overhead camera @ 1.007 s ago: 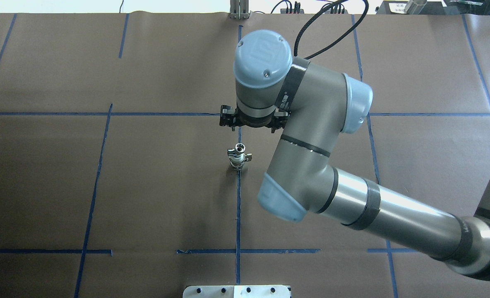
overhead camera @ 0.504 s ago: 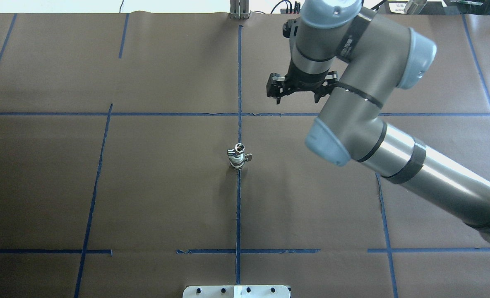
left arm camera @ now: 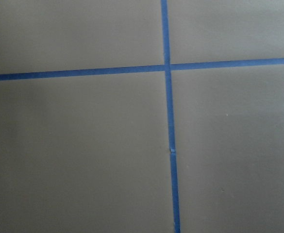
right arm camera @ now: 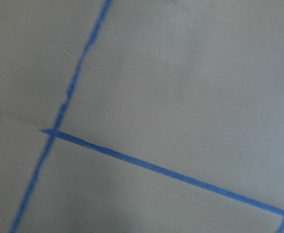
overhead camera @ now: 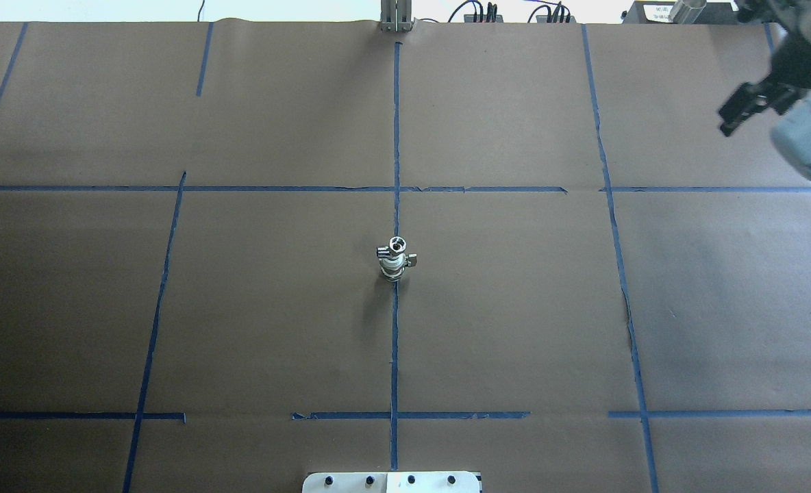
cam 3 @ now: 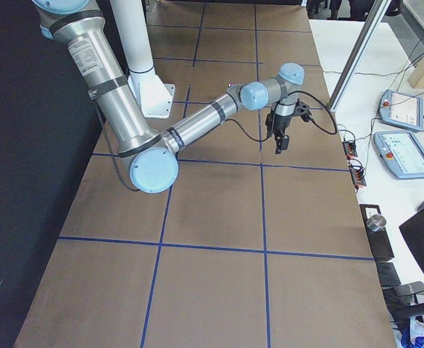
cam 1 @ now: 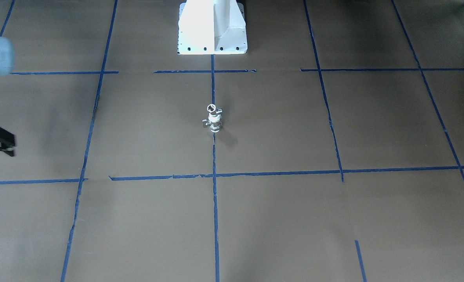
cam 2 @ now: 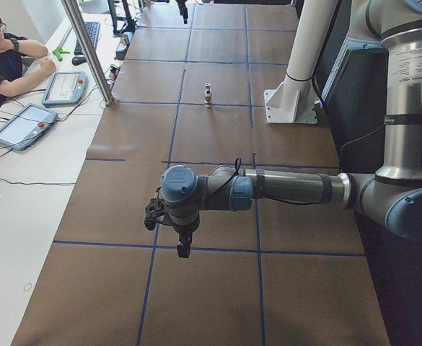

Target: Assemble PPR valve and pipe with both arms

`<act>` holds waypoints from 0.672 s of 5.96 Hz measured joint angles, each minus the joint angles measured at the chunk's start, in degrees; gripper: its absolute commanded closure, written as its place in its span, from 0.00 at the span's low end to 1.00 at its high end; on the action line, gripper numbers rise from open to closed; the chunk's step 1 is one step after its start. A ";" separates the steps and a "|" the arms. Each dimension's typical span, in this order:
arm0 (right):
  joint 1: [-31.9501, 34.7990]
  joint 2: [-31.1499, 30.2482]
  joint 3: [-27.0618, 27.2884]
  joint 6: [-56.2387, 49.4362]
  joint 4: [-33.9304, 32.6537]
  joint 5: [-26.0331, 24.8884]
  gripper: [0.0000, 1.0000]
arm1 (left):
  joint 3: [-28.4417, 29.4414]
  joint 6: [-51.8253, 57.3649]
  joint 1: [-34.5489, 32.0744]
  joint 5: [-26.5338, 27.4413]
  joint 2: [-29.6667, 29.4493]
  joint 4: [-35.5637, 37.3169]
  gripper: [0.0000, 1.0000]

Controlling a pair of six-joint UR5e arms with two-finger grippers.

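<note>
The PPR valve (overhead camera: 392, 263) and the pipe (overhead camera: 397, 244) stand joined as one small upright stack on the centre blue tape line. The stack also shows in the front view (cam 1: 214, 119) and the left side view (cam 2: 208, 94). Nothing touches it. My right gripper (overhead camera: 748, 103) hangs open and empty at the far right corner of the table, half hidden by its blue joint cap; it also shows in the right side view (cam 3: 279, 141). My left gripper (cam 2: 169, 234) hangs empty over bare table, far from the stack, and I cannot tell whether it is open.
The white pedestal (cam 1: 212, 27) stands at the robot's side of the table. An operator (cam 2: 1, 58) sits at a side bench with teach pendants (cam 2: 23, 124). A metal post (cam 2: 88, 50) stands at the far table edge. Both wrist views show only brown paper and blue tape.
My right arm has swung from just beyond the stack to the far right corner, gripper still open. The joined valve and pipe have not moved.
</note>
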 measured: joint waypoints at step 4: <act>16.93 -21.50 0.22 -22.30 4.86 4.51 0.00 | 0.00 -0.24 0.11 0.44 2.60 -1.06 0.00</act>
